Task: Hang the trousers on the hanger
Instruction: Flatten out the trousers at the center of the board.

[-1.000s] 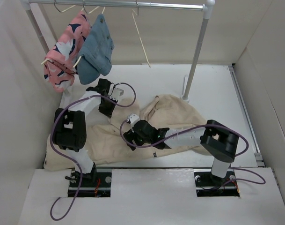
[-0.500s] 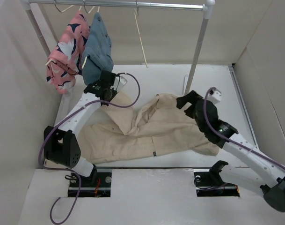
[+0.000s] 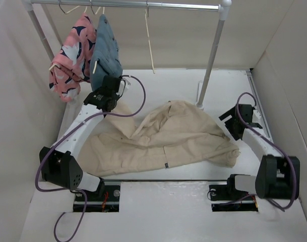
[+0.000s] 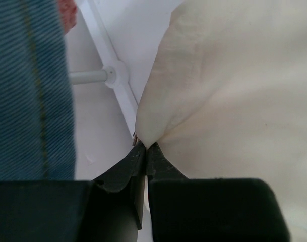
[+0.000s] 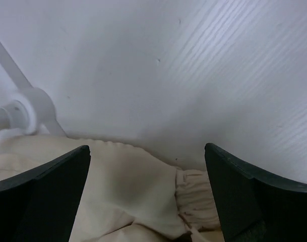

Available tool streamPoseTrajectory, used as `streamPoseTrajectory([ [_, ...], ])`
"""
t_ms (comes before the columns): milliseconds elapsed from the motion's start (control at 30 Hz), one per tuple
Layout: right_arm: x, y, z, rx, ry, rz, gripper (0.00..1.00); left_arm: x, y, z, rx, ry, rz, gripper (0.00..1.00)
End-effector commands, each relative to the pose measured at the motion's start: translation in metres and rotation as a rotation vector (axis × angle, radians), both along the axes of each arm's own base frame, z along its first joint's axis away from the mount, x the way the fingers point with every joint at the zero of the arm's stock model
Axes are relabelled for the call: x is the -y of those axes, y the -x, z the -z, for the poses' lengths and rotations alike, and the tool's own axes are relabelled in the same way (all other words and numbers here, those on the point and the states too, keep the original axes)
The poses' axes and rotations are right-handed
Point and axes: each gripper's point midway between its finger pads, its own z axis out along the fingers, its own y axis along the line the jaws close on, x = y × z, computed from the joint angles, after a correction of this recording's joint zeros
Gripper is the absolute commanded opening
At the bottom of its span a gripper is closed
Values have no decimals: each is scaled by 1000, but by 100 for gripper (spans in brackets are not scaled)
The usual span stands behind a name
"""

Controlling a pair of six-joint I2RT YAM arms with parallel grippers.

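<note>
The beige trousers (image 3: 163, 138) lie wrinkled across the middle of the table. My left gripper (image 3: 107, 102) is shut on their far-left edge, just below the hanging clothes; in the left wrist view its jaws (image 4: 145, 147) pinch a fold of the trousers (image 4: 234, 101). My right gripper (image 3: 231, 125) hovers open at the trousers' right edge. In the right wrist view, the open gripper (image 5: 147, 151) has nothing between its fingers, with the trousers (image 5: 118, 191) and a gathered hem (image 5: 196, 196) below. The bare cream hanger (image 3: 149, 40) hangs from the rail, apart from both grippers.
A grey rail (image 3: 128, 4) spans the back, with a pink patterned garment (image 3: 70, 55) and a blue denim garment (image 3: 105, 55) hanging at its left. The denim (image 4: 27, 85) is close beside my left gripper. The rail's right post (image 3: 211, 60) stands behind the trousers; its foot (image 5: 32, 108) shows.
My right gripper has left the trousers' middle, opened a little wider and swung out to their right edge. My left gripper has carried its edge of the trousers back and left.
</note>
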Motion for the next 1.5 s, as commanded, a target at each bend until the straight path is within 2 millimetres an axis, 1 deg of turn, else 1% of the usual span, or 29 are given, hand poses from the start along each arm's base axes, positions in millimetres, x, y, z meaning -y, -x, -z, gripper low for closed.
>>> streamPoseTrajectory([
  [0, -27, -32, 9, 0, -73, -181, 100, -12, 2, -38, 115, -21, -53, 0],
  [67, -40, -36, 23, -46, -118, -256, 98, -16, 4, -40, 127, -31, -67, 0],
  [133, -45, -32, 45, -111, -151, -271, 97, -26, 4, -40, 130, -27, -103, 0],
  [200, -46, -35, 48, -100, -157, -278, 93, -33, 5, -35, 126, -7, -135, 0],
  [267, -46, -33, 50, -101, -158, -278, 84, -37, 6, -33, 113, -5, -144, 0],
  [333, -44, -32, 54, -113, -143, -281, 65, -42, 6, -33, 116, 0, -163, 0],
  [367, -44, -32, 54, -114, -136, -289, 38, -45, 6, -32, 114, 6, -169, 0],
  [433, -40, -31, 57, -125, -129, -290, 0, -48, 5, -36, 124, 9, -179, 0],
  [500, -32, -35, 54, -114, -112, -288, 0, -57, 5, -47, 148, 8, -197, 0],
  [533, -27, -36, 48, -96, -108, -276, 0, -61, 7, -46, 140, 4, -206, 0],
  [567, -15, -35, 44, -90, -93, -237, 0, -66, 7, -50, 148, -8, -217, 0],
  [600, -7, -38, 29, -47, -68, -216, 0, -73, 9, -54, 154, -15, -230, 0],
  [633, 1, -36, 22, -41, -26, -193, 0, -77, 9, -54, 154, -16, -239, 0],
  [667, 10, -37, 11, -16, -2, -162, 0, -82, 11, -55, 152, -31, -249, 0],
  [700, 16, -40, -12, 36, 39, -148, 0, -82, 12, -58, 160, -29, -249, 0],
  [767, 32, -40, -35, 69, 123, -102, 0, -88, 10, -63, 174, -34, -258, 0],
  [833, 41, -42, -73, 149, 201, -91, 0, -91, 10, -67, 179, -39, -262, 0],
  [900, 51, -41, -98, 196, 271, -66, 0, -92, 10, -71, 190, -43, -269, 0],
  [933, 55, -38, -117, 234, 311, -56, 0, -95, 11, -72, 189, -59, -273, 0],
  [1033, 73, -25, -137, 261, 384, 26, 0, -107, 11, -79, 196, -89, -309, 0],
  [1067, 76, -19, -150, 288, 410, 43, 0, -119, 15, -80, 197, -104, -350, 0],
  [1200, 83, 0, -153, 302, 461, 84, 0, -151, 35, -87, 161, -223, -452, 0],
  [1267, 83, 3, -151, 313, 462, 87, 0, -159, 45, -89, 141, -241, -475, 0],
  [1300, 81, 5, -148, 313, 458, 78, 0, -167, 54, -82, 98, -259, -498, 0],
  [1333, 80, 6, -145, 303, 445, 82, 0, -168, 58, -76, 69, -266, -495, 0],
  [1367, 78, 12, -137, 287, 415, 94, 0, -173, 69, -64, 13, -283, -514, 0],
  [1400, 77, 17, -131, 269, 412, 91, 0, -173, 72, -63, -6, -288, -512, 0],
  [1433, 76, 19, -127, 266, 376, 112, 0, -175, 81, -51, -37, -283, -532, 0],
  [1467, 77, 28, -117, 232, 367, 139, 0, -177, 87, -42, -68, -276, -539, 0],
])
